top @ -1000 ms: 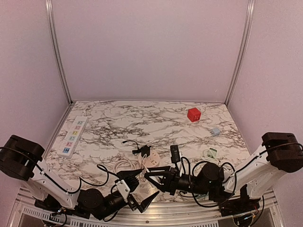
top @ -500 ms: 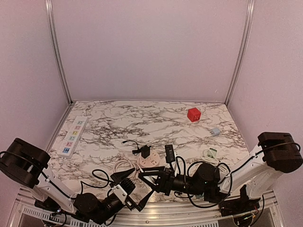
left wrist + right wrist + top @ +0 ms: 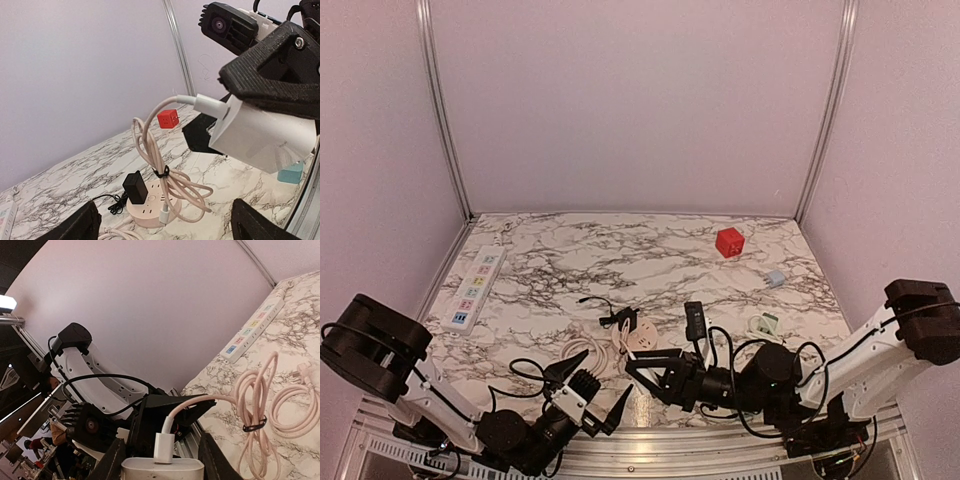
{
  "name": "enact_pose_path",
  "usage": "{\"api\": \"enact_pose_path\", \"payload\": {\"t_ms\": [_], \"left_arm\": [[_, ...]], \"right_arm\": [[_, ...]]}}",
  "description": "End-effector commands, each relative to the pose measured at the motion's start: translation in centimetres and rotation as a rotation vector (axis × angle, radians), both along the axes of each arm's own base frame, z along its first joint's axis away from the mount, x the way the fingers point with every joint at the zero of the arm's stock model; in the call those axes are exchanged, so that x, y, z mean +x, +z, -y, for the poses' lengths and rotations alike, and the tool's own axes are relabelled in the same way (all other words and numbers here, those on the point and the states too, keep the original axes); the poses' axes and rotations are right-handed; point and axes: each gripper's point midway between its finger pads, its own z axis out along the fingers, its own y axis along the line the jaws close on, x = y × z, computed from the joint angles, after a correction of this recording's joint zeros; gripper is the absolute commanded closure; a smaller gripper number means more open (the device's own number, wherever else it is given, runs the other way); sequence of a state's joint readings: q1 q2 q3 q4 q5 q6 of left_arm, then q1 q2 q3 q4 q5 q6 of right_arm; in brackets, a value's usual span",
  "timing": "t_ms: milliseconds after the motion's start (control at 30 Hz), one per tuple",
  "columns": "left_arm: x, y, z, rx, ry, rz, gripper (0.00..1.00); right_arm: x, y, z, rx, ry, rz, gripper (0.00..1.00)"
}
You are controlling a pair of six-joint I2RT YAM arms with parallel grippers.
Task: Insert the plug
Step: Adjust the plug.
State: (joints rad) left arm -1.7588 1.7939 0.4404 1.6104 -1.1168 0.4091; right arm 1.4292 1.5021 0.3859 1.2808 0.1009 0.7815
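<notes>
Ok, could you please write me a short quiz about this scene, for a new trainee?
1. True or false: the right gripper holds the white charger.
2. What is already plugged into the round socket? A. a black adapter B. a phone C. nothing
3. Fill in: the left gripper is ___ (open or shut).
Key: 1 true; 2 A; 3 open.

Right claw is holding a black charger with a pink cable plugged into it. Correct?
Not quite: the charger in the right claw is white, not black, as the left wrist view shows. The pink cable is plugged into it.
</notes>
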Motion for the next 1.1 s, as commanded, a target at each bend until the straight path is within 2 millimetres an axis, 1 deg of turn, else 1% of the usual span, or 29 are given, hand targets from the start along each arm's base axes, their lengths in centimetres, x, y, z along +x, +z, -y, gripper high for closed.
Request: {"api": "enact_pose_path", "payload": {"t_ms": [0, 67, 167, 267, 367, 433, 567, 900, 1067], "left_arm": [[0.0, 1.9, -0.4, -0.139, -0.005, -0.022, 0.07], [-0.9, 1.9, 0.8, -0.126, -0.080, -0.003, 0.06], [-2.8, 1.7, 2.8, -0.073, -0.161, 0.046, 0.01], [-4.5, 1.3, 4.3, 0.002, -0.166, 0.118, 0.01], [-5.2, 0.5, 5.1, 0.053, -0.144, 0.150, 0.01], [-5.3, 0.6, 5.2, 0.051, -0.143, 0.152, 0.01], [-5.1, 0.8, 4.6, 0.041, -0.143, 0.144, 0.01], [-6.0, 1.5, 3.7, 0.028, -0.260, 0.169, 0.01], [-6.0, 1.9, 3.5, 0.014, -0.270, 0.166, 0.01]], "right_arm": [[0.0, 0.8, 0.5, 0.011, -0.024, 0.014, 0.69], [0.1, 0.9, 0.6, 0.015, -0.031, 0.015, 0.68], [0.2, 0.9, 0.4, 0.016, -0.040, 0.015, 0.69], [0.3, 0.7, 0.1, 0.014, -0.042, 0.011, 0.69], [0.1, 0.6, -0.2, 0.022, -0.028, 0.006, 0.69], [-0.2, 0.6, -0.5, 0.021, -0.012, 0.004, 0.69], [-0.7, 0.5, -0.7, 0.018, 0.005, 0.005, 0.69], [-0.7, 0.6, 0.1, 0.003, -0.004, 0.006, 0.69], [-1.0, 0.7, 0.4, 0.009, 0.000, 0.014, 0.69]]}}
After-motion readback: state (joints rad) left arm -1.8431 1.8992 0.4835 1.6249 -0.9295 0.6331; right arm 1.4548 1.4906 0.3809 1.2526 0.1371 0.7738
